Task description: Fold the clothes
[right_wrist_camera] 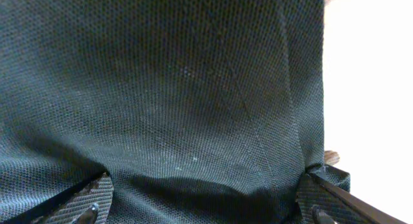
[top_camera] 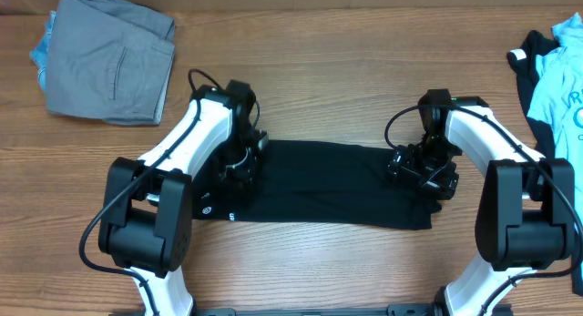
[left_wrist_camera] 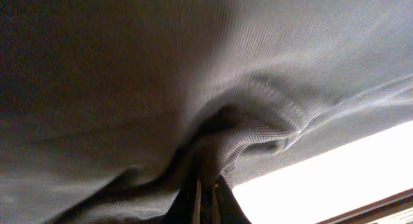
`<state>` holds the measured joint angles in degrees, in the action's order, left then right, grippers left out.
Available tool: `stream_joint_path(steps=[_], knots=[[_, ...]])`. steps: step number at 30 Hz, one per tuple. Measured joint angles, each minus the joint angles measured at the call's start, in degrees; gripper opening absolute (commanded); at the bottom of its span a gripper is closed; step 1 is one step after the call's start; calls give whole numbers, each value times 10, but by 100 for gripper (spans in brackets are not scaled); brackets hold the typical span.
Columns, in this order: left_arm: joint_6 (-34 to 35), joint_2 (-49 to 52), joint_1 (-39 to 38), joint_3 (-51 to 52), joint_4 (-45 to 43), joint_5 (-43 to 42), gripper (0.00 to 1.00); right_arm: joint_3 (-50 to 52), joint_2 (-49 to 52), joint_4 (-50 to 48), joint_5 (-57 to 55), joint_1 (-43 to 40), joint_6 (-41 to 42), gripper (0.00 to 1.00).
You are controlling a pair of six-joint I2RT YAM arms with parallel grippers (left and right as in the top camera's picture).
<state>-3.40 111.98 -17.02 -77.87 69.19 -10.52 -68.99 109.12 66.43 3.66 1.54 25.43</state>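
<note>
The clothes in hand are a black T-shirt (top_camera: 328, 184), lying on the table as a long folded strip with a small white logo (top_camera: 208, 207) at its left front corner. My left gripper (top_camera: 241, 161) is down on the strip's left end. In the left wrist view the left gripper (left_wrist_camera: 206, 195) is shut on a pinched ridge of the black T-shirt (left_wrist_camera: 258, 121). My right gripper (top_camera: 414, 170) sits on the right end. In the right wrist view the right gripper (right_wrist_camera: 206, 204) is open, its fingers (right_wrist_camera: 90, 198) wide apart with the black T-shirt (right_wrist_camera: 193, 88) spread between them.
A folded grey garment (top_camera: 109, 56) lies at the back left on top of a blue one (top_camera: 41, 52). A light blue shirt (top_camera: 560, 70) and a black garment (top_camera: 528, 52) are heaped at the back right edge. Bare wood table (top_camera: 319, 79) lies behind the strip.
</note>
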Motion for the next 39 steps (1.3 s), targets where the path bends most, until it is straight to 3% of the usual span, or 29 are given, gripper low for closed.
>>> stream_joint_path(steps=[7,8,9,10,11,12,13,14,16,19,24,25,26,27,34,35,37,39], knots=[[0,0,-5,19,60,-26,4,0,0,2,1,0,0,96],[0,0,-7,19,70,-28,23,0,0,2,2,0,0,96],[0,0,-9,19,78,-30,59,0,0,2,2,0,0,96],[0,0,-12,19,82,-31,62,0,0,2,2,0,0,96],[0,0,-14,19,84,-32,61,0,0,2,2,0,0,95],[1,0,-16,19,86,-32,54,0,0,2,3,0,0,96],[4,0,-17,19,86,-32,39,0,0,2,3,0,0,96],[7,0,-17,19,85,-32,32,0,0,3,4,0,0,95],[16,0,-16,19,77,-32,26,0,0,17,4,0,0,91],[26,0,-16,19,69,-32,27,-6,0,55,6,0,0,88],[36,0,-16,7,61,-32,41,-27,-33,71,6,-1,0,88],[38,0,-16,3,58,-30,35,-30,-48,73,6,-1,0,87],[39,0,-16,1,56,-25,20,-33,-66,74,6,-1,0,85],[41,0,-16,1,54,-21,4,-36,-79,75,6,-1,0,81],[69,0,-16,2,24,5,4,-23,-105,20,37,13,-20,33],[72,0,-16,3,17,7,4,-14,-105,8,44,19,-24,21],[80,0,-16,9,10,9,4,14,-103,-14,57,35,-37,14],[84,0,-16,19,-3,10,4,36,-103,-44,67,39,-35,13]])
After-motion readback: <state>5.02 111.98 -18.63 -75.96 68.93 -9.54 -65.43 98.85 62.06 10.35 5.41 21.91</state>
